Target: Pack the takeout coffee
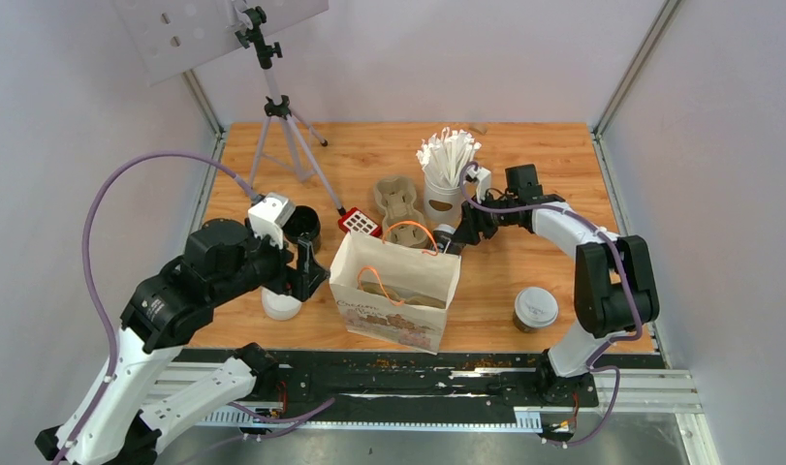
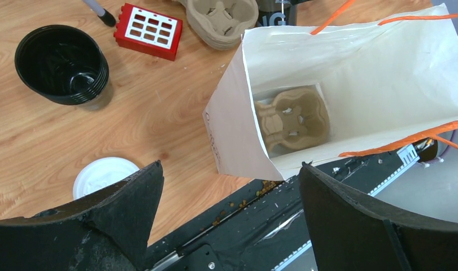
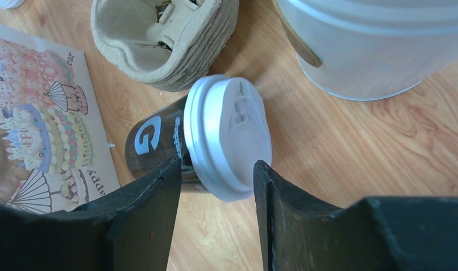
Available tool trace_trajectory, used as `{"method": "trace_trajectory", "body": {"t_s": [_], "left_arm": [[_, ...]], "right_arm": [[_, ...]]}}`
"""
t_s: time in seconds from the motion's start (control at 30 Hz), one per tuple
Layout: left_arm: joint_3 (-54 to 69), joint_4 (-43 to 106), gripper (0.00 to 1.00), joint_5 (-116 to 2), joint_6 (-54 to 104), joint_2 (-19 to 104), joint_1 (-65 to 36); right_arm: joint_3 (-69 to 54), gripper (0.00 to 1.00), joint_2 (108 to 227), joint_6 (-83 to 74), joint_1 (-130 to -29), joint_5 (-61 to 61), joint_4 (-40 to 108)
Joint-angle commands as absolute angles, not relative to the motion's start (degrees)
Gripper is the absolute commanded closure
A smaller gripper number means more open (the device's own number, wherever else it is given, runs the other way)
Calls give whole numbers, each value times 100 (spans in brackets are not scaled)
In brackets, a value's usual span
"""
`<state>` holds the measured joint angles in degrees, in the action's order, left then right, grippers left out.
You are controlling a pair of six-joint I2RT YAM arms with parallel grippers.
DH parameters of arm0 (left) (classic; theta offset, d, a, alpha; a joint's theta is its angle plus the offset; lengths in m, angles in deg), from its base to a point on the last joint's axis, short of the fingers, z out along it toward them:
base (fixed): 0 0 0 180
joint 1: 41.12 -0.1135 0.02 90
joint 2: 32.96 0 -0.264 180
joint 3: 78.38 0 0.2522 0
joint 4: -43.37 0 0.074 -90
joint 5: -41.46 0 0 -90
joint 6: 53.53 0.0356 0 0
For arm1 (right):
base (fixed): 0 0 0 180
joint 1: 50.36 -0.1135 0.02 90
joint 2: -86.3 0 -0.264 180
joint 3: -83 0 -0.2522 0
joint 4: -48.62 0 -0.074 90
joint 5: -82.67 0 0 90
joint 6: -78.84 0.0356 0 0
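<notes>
Right gripper (image 3: 217,164) is straddling the first coffee cup (image 3: 226,132), fingers flanking its white lid. I am unable to tell whether they are pinching it. That cup is lying on its side at 1 o'clock of the paper bag (image 1: 393,291). The second coffee cup (image 1: 535,308) is sitting at the bag's 4 o'clock. I am seeing the left gripper (image 2: 229,169) hovering wide open at its 9 o'clock.

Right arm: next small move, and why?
Probably close the right gripper fully on the coffee cup before any lift. Its jaws flank the white lid, but firm contact isn't clear from the wrist view. The cup is beside the paper bag, and the pulp tray inside the bag holds no cup yet.
</notes>
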<state>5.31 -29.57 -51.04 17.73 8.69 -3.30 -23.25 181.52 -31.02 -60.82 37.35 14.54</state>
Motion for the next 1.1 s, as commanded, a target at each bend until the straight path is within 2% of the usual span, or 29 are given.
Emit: {"method": "trace_trajectory", "body": {"t_s": [0.0, 0.3, 0.37, 0.47, 0.63, 0.8, 1.07], "left_arm": [[699, -3038, 4, -5105, 1823, 784, -350], [789, -3125, 4, -5050, 1887, 726, -348], [789, -3142, 4, -5039, 1889, 723, -350], [806, -3164, 3, -5023, 1905, 724, -351], [815, -3157, 4, -4996, 1918, 752, -351], [858, -3156, 3, -5004, 1916, 839, -348], [939, -3067, 3, -5123, 1875, 905, -347]], "right_arm": [[-2101, 50, 18196, -3374, -6091, 4086, 1228], [-2022, 55, 18358, -3516, -6091, 4442, 1086], [-2009, 51, 18372, -3549, -6091, 4465, 1075], [-1975, 41, 18438, -3621, -6091, 4515, 1051], [-1938, 42, 18612, -3605, -6091, 4748, 1167], [-1989, 50, 18604, -3691, -6091, 4682, 1170], [-2034, 74, 17945, -3739, -6091, 4063, 945]]}}
